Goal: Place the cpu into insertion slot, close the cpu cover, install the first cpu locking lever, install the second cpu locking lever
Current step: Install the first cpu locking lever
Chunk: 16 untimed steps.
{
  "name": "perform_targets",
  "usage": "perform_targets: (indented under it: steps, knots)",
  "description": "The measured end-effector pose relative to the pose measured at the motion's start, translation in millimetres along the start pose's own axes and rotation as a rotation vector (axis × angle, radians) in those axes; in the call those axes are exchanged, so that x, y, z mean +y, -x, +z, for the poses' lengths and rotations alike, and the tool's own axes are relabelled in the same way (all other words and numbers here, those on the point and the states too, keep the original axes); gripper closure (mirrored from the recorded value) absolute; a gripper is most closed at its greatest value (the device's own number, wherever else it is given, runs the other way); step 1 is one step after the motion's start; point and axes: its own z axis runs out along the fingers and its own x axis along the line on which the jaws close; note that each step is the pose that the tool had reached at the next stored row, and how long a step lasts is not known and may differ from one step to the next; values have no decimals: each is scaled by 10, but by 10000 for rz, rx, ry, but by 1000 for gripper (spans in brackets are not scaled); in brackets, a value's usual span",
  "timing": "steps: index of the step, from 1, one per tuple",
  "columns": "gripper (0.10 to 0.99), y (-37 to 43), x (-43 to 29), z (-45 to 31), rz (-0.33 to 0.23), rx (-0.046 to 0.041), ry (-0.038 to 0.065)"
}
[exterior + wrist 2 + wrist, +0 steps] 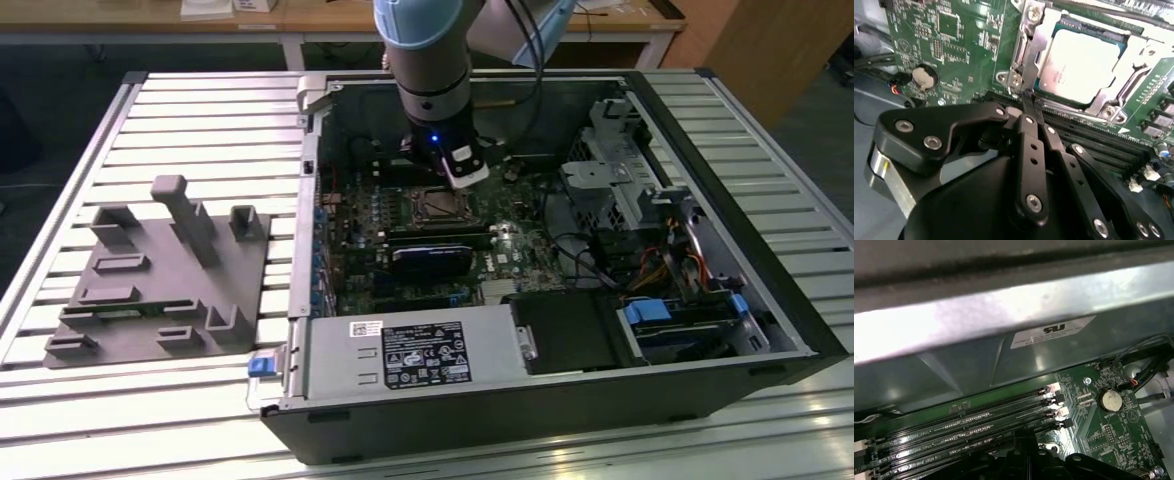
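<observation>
Green board (954,45): end effector (1027,97) (closed?) beside cpu cover (1029,50).

The cpu (1081,67) sits flat in the insertion slot (1051,92), its silvery-grey top facing up. The cpu cover (1040,35) lies closed over it, a thin metal frame bordering the chip, which shows through the window, amid green circuit board.

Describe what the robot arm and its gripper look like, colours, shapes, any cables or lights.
The arm is a round tube, light blue at the joint and silvery-grey below, with a black wrist section carrying a small blue light. A black cable runs down alongside it. The gripper is matte black, built of flat jointed links pinned with shiny silver screws, narrowing to slim fingers.
</observation>
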Motion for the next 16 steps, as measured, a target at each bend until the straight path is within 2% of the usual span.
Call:
perform_targets:
  steps: [4,12,16]
  knots:
    - [980,6,11,-34,0,1,4]
    - [980,35,63,-211,0,0,4]
    - [980,37,66,-218,-3,-2,-4]
